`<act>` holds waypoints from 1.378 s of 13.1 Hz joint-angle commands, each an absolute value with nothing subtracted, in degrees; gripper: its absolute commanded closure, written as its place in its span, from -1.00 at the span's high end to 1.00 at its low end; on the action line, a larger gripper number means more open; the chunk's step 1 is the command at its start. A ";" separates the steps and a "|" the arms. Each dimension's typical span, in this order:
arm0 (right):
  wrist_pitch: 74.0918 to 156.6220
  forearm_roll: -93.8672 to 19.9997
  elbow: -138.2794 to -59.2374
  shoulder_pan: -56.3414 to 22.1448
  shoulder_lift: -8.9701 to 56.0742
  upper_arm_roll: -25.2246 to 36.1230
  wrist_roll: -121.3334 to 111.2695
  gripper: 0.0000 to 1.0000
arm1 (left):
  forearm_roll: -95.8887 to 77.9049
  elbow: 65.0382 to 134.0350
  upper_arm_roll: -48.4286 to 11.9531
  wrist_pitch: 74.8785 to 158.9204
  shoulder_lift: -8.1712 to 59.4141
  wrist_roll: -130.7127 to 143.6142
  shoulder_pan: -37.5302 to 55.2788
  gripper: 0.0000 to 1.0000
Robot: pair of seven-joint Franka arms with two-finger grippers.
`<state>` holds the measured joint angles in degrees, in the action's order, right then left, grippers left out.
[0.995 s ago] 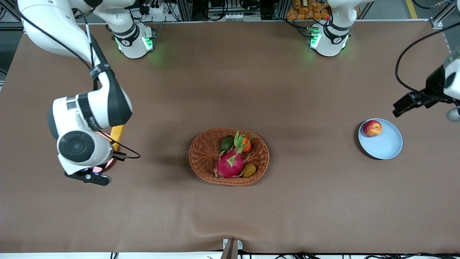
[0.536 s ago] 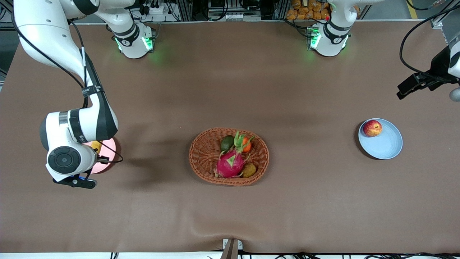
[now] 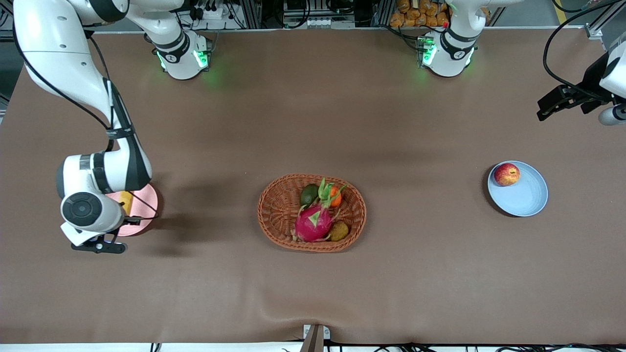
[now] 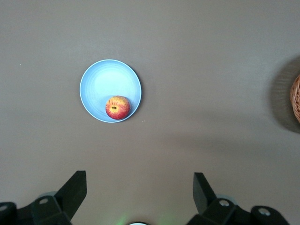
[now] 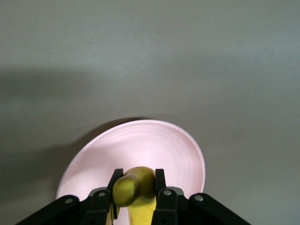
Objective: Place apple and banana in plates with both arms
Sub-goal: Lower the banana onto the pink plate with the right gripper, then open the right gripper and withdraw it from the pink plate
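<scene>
The wide brown cloth-covered table [image 3: 313,122] lies smooth, and at its middle sits the oval woven wicker basket [image 3: 279,208]. Toward the right arm's end from that basket rests the round matte pink plate [image 3: 146,200], with bare cloth all around it. The right gripper [image 5: 136,192] hangs over it, fingers clamped on the smooth yellow banana [image 5: 133,187]. Toward the left arm's end lies the shallow light-blue plate [image 3: 525,198], the small round red-yellow apple [image 3: 506,174] inside near its rim. The left gripper [image 4: 139,185] hovers high, fingers spread wide.
</scene>
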<state>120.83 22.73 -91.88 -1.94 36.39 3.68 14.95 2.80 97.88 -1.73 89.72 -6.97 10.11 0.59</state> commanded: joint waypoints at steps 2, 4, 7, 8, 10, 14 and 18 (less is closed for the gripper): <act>128.82 21.71 -95.10 -1.41 35.67 4.92 11.87 -0.42 | 2.11 98.79 -1.23 89.56 -8.17 9.05 1.76 1.00; 130.78 21.62 -95.27 -1.76 36.12 5.19 12.65 1.00 | 2.11 98.18 -1.41 89.65 -7.82 8.96 1.67 1.00; 125.18 14.20 -94.92 -5.00 32.89 5.01 13.19 1.00 | 2.11 98.17 -1.49 90.96 -7.47 9.05 1.76 1.00; 122.72 10.76 -95.01 -5.10 30.43 4.92 12.49 1.00 | 2.11 98.17 -1.49 90.97 -7.47 8.97 1.76 1.00; 115.88 7.40 -95.10 -5.36 24.55 3.87 10.30 1.00 | 2.11 98.17 -1.49 90.79 -7.65 8.88 1.67 1.00; 106.63 2.73 -95.19 -5.45 13.47 3.25 4.84 1.00 | 2.02 98.26 -1.49 91.05 -7.56 8.53 1.58 1.00; 99.33 2.72 -94.83 -4.31 3.80 3.51 0.09 1.00 | 1.93 98.44 -1.41 91.06 -8.26 8.44 1.14 1.00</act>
